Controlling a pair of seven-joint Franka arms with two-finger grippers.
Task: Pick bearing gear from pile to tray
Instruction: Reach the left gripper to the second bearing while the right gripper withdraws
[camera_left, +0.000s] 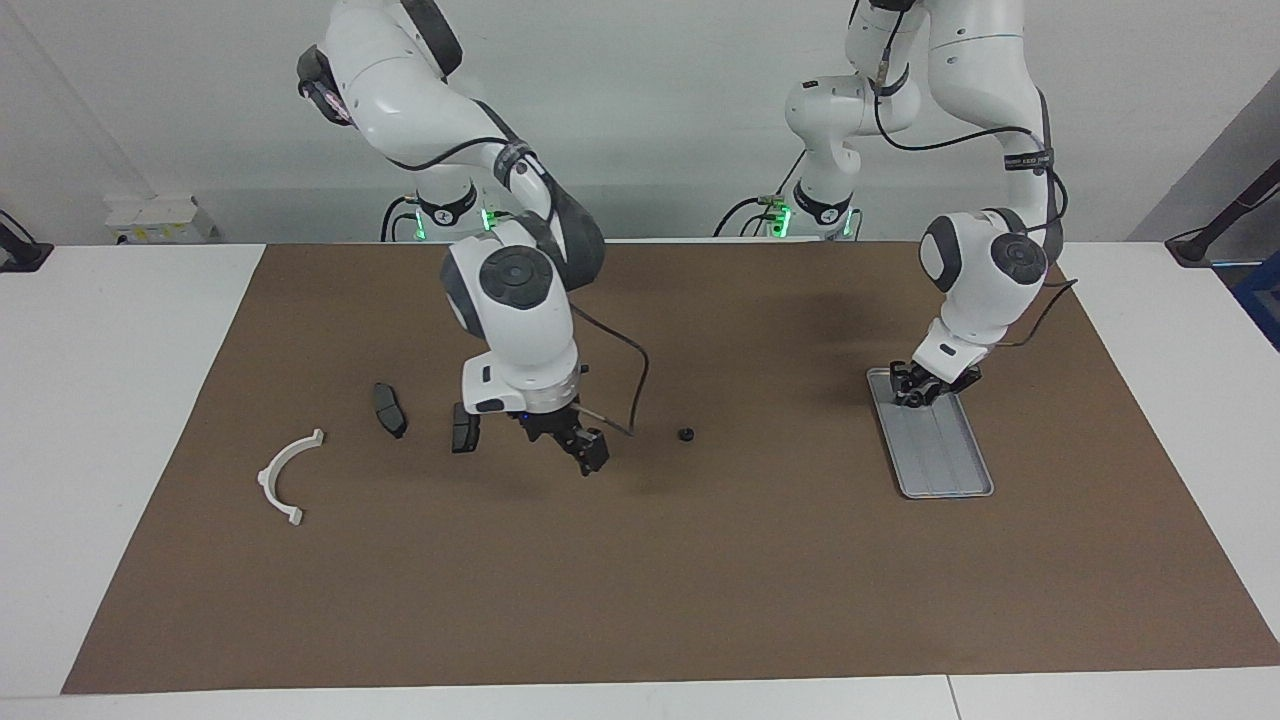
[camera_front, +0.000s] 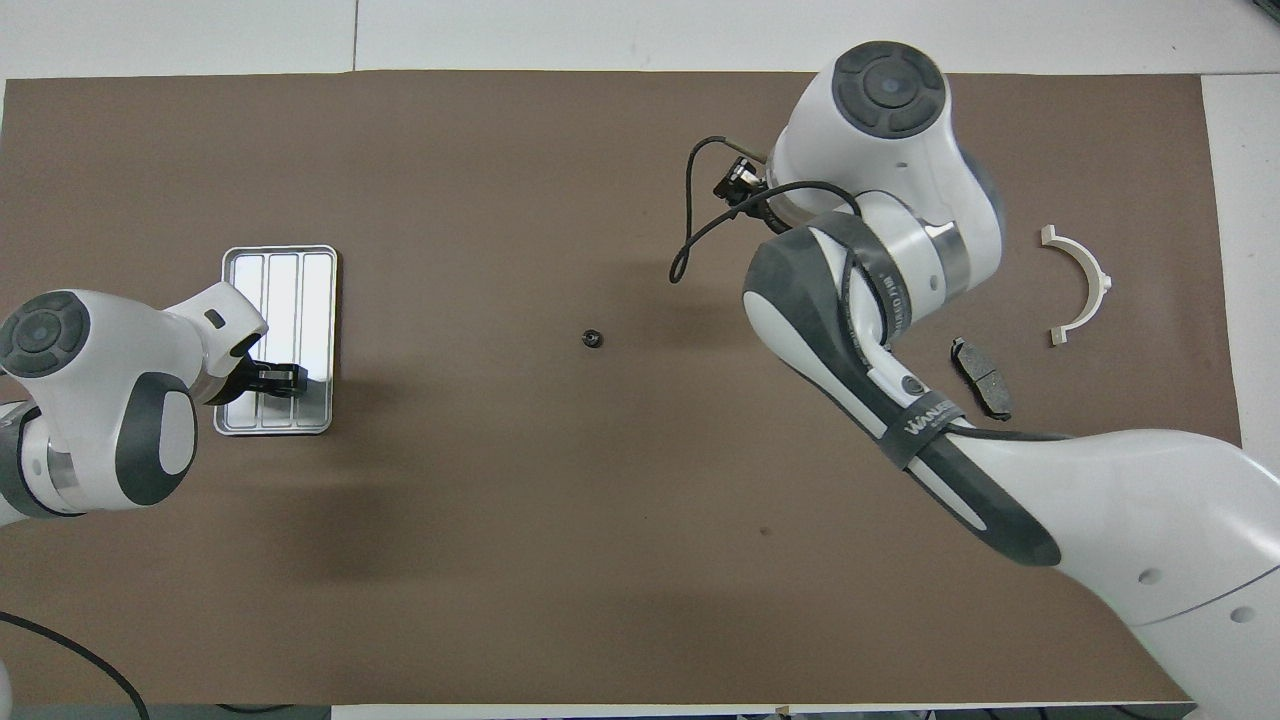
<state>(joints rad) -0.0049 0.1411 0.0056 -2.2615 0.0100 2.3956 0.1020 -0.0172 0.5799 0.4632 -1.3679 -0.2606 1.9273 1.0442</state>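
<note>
A tiny black round piece (camera_left: 686, 435) lies alone on the brown mat, also seen in the overhead view (camera_front: 592, 339). My right gripper (camera_left: 588, 452) hangs well above the mat between that piece and a dark grey plate (camera_left: 465, 428); from overhead only its tip (camera_front: 733, 183) shows past the wrist. A second dark plate (camera_left: 388, 408) (camera_front: 980, 377) and a white half-ring bracket (camera_left: 285, 475) (camera_front: 1080, 285) lie toward the right arm's end. The silver tray (camera_left: 945, 460) (camera_front: 285, 290) lies toward the left arm's end. My left gripper (camera_left: 913, 392) (camera_front: 280, 378) is low over the tray's end nearer the robots.
The brown mat (camera_left: 640, 580) covers most of the white table. A black cable (camera_left: 635, 385) loops from the right wrist. The parts lie spread apart from one another.
</note>
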